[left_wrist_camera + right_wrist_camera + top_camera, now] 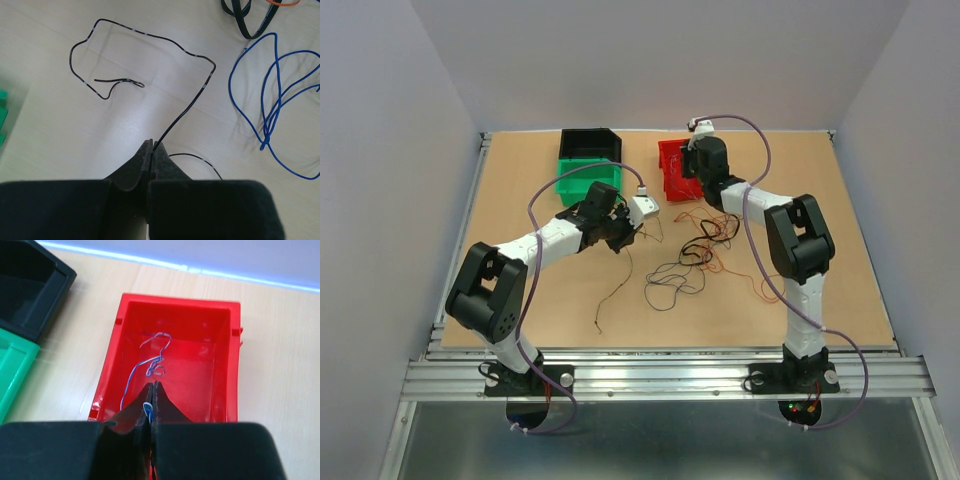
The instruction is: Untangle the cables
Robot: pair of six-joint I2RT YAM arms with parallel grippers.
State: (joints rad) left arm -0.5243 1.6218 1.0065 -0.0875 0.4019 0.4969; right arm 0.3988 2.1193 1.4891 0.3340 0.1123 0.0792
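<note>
My left fingers (151,146): shut tight on a thin black wire (184,112). The rest of it curls over the worktop (60,150).
My right fingers (152,389): shut on a thin blue wire (150,362), just above the red bin (180,299).
Blue wire: most of it lies inside the red bin.
Other cables (695,255): a loose heap on the worktop between my two arms.

left arm (548,238): white links, black joints | right arm (804,305): same | lilac cables (534,205): one per arm | bases (532,380): black, round | wrist cameras (642,208): white | left pincer (151,150), right pincer (153,390): matte black tapered fingers
</note>
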